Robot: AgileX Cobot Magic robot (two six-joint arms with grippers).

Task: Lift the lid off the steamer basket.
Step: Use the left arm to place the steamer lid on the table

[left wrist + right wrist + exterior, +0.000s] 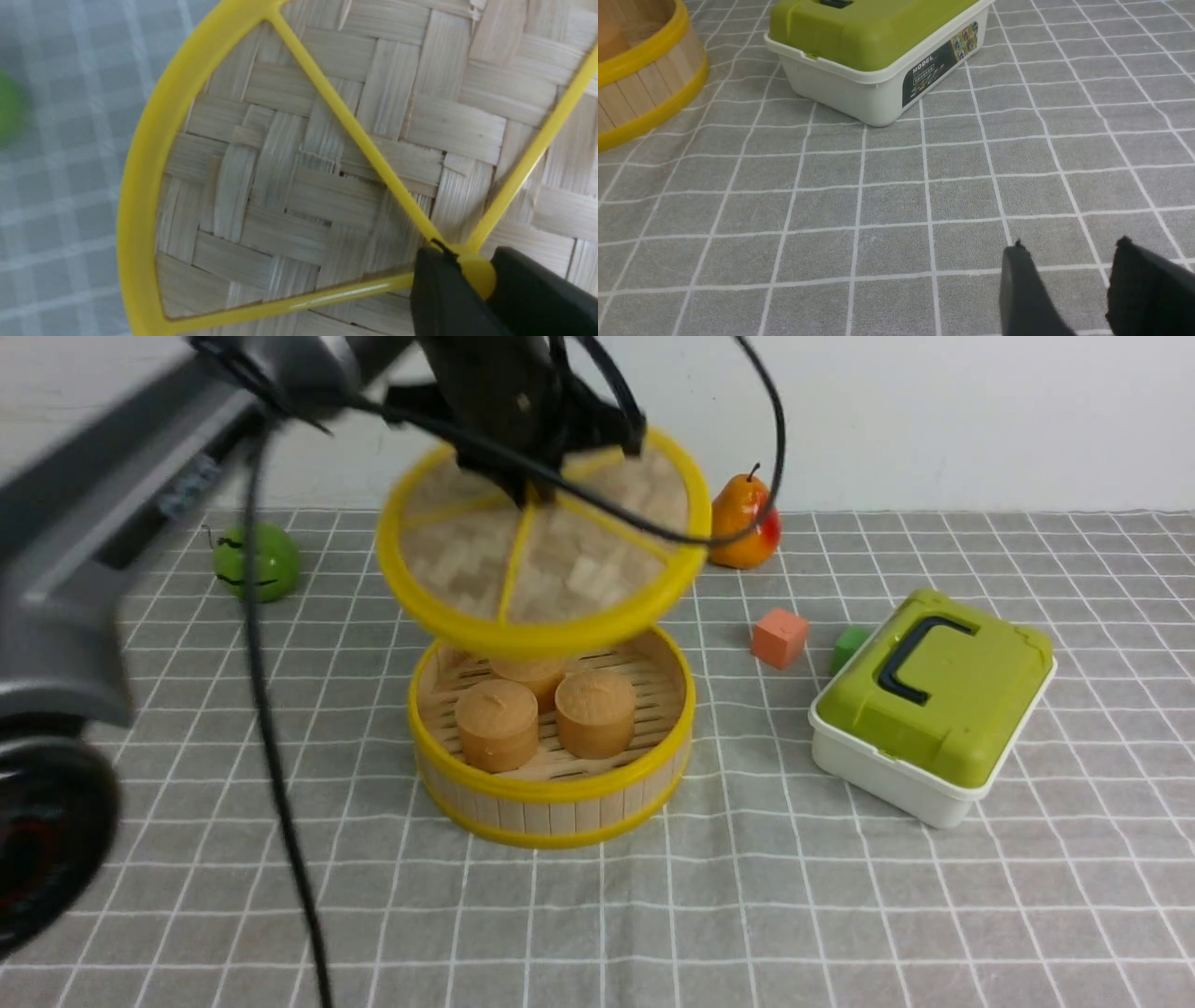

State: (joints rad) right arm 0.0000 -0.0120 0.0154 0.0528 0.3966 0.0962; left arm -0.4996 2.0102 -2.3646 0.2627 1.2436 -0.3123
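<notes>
Two black left fingers (439,298) pinch the woven lid (299,186) by its knob (477,276).

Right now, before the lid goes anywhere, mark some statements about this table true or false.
1. The lid rests on the steamer basket. False: it hangs in the air above it.
2. The left gripper is shut on the lid. True.
3. Three brown cakes sit in the basket. True.
4. The right gripper holds something. False: it is open and empty.
</notes>
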